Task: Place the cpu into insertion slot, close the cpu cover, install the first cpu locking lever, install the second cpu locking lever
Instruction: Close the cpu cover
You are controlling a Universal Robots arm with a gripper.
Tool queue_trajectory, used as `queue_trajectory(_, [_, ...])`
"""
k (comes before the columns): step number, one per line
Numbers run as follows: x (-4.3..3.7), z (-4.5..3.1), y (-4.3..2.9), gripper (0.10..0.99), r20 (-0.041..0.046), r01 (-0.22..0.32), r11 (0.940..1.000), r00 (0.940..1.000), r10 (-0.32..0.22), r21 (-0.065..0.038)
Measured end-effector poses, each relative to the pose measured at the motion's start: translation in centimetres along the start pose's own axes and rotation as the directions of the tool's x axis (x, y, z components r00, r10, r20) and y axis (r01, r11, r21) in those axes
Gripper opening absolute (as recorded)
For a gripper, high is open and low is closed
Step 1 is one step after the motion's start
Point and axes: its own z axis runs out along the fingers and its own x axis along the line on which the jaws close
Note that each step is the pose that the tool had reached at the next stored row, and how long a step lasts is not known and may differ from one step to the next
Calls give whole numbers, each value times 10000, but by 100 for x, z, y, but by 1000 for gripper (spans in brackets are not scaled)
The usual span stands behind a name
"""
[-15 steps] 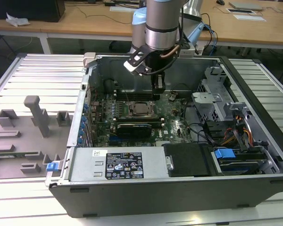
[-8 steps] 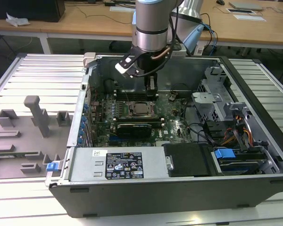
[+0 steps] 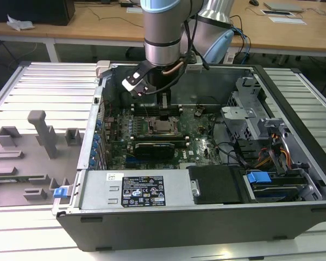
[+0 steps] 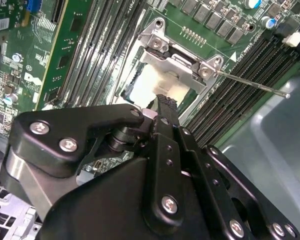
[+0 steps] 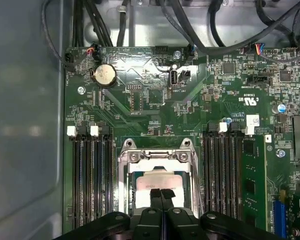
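The insertion slot (image 3: 162, 128) sits mid-motherboard inside the open computer case. In the first wrist view the pale cpu (image 5: 157, 179) lies in it, and the silver cpu cover (image 5: 155, 159) appears to lie flat around it. My gripper (image 5: 161, 192) hangs just above the cpu, shut, its two black fingertips pressed together with nothing between them. The second wrist view has a black finger (image 4: 165, 107) over the bright cpu (image 4: 150, 82). A thin metal locking lever (image 4: 250, 82) sticks out from the cover's hinge (image 4: 182, 60), unlatched. In the exterior view the gripper (image 3: 164, 104) is directly over the slot.
Long black memory slots (image 5: 90, 180) flank the socket on both sides (image 5: 222, 175). A coin battery (image 5: 104, 74) and black cables (image 5: 230, 30) lie beyond it. The case wall (image 3: 98, 125), power supply (image 3: 136, 190) and drive cage (image 3: 261, 136) hem in the board. Grey fixtures (image 3: 41, 133) stand at the exterior view's left.
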Motion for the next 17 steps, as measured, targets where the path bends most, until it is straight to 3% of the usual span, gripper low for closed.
queue_trajectory(2, [1,2,0,106,-1,81,10000,10000,-81,-1])
queue_trajectory(5, [1,3,1,106,-9,746,9972,9972,-746,-14])
queue_trajectory(10, [1,3,0,106,-47,1910,9816,9816,-1911,-44])
queue_trajectory(13, [1,3,0,106,-79,2669,9637,9637,-2670,-70])
queue_trajectory(16, [1,4,0,106,-124,3696,9291,9291,-3697,-112])
queue_trajectory(17, [1,4,0,106,-131,3877,9217,9216,-3879,-120])
